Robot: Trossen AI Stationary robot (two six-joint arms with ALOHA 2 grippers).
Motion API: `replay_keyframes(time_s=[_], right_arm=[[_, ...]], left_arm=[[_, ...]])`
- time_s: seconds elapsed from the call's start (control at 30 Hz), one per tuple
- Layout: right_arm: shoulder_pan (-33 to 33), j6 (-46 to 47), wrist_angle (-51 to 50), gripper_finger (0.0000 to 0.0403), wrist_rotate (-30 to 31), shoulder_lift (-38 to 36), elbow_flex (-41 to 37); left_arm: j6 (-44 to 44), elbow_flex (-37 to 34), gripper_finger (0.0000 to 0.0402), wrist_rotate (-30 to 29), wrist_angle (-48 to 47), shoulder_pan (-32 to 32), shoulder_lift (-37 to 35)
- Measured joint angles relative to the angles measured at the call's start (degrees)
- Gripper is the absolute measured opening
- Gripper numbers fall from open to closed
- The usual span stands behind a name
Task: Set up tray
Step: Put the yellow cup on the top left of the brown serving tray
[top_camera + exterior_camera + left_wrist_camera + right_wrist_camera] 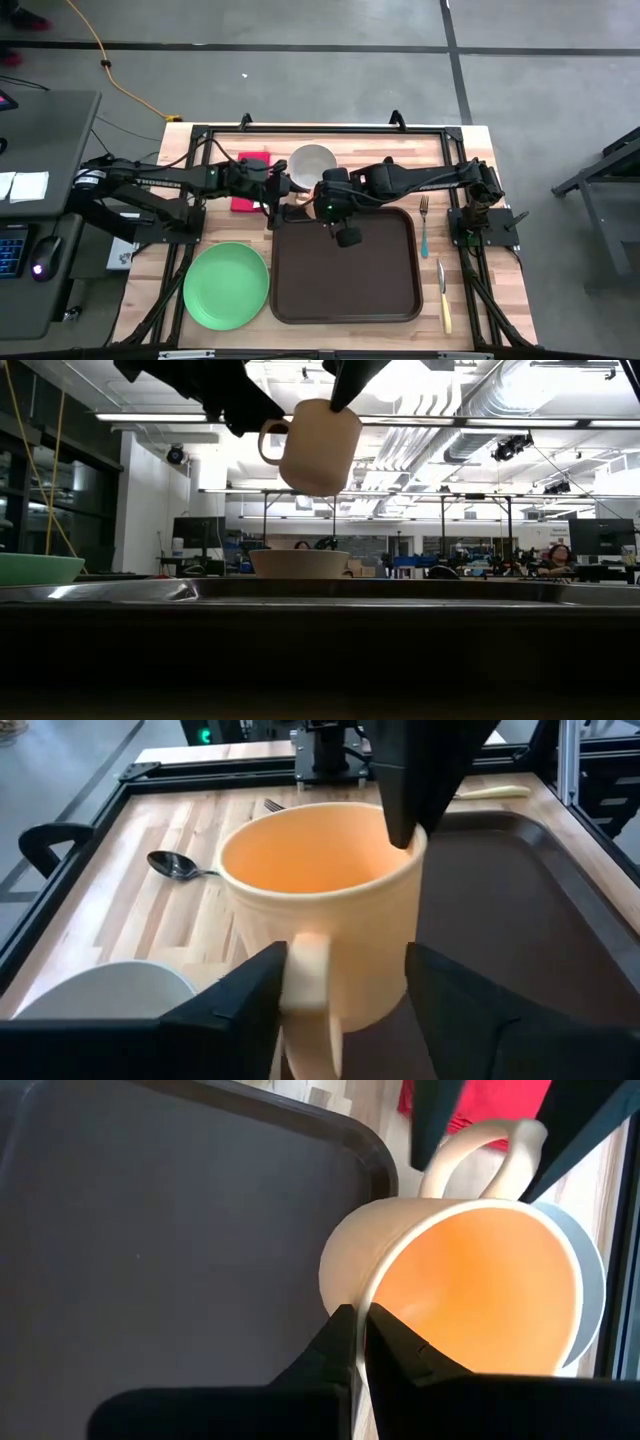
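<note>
— Any writing or labels you can read from there?

— None that I can make out on the mug (330, 910), the tray (345, 280) or the worktop (455, 160).

— Then how does the tray look?

— I see a large dark brown rectangle with rounded corners and a raised rim, its floor bare. It lies flat on the worktop near the front edge, just beside the green plate (226, 285) on its left and wider than it. A fork (424, 222) and a knife (443, 296) lie on the wood to its right.

— And the grippers?

— Both are at the mug, which hangs in the air over the tray's back left corner. My left gripper (340, 1005) is still open around the handle, one finger on each side of it. My right gripper (358, 1342) pinches the rim opposite the handle, fingers narrow, one inside the cup and one outside. The mug is cream outside and looks orange within.

— What else sits nearby?

— A white bowl (312, 162) behind the tray, a red cloth (250, 182) left of the bowl, and a spoon (178, 866) on the wood.
</note>
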Motion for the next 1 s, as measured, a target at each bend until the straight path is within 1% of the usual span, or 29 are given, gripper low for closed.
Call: replay_keyframes(time_s=[0.13,0.27,0.67,0.77,1.0], right_arm=[[0.0,0.0,0.0,0.0,-0.3,0.0,0.0],[0.0,0.0,0.0,0.0,-0.4,0.0,0.0],[0.0,0.4,0.0,0.0,-0.4,0.0,0.0],[0.0,0.4,0.0,0.0,-0.3,0.0,0.0],[0.0,0.4,0.1,0.0,-0.4,0.0,0.0]], left_arm=[[0.9,0.0,0.0184,0.0,0.5,0.0,0.0],[1.5,0.0,0.0151,-0.1,0.9,0.0,0.0],[1.5,0.0,0.0086,0.6,0.9,0.8,0.0],[1.5,0.0,0.0078,0.6,0.9,0.8,0.0],[1.4,0.0,0.0085,0.6,0.6,0.8,-0.1]])
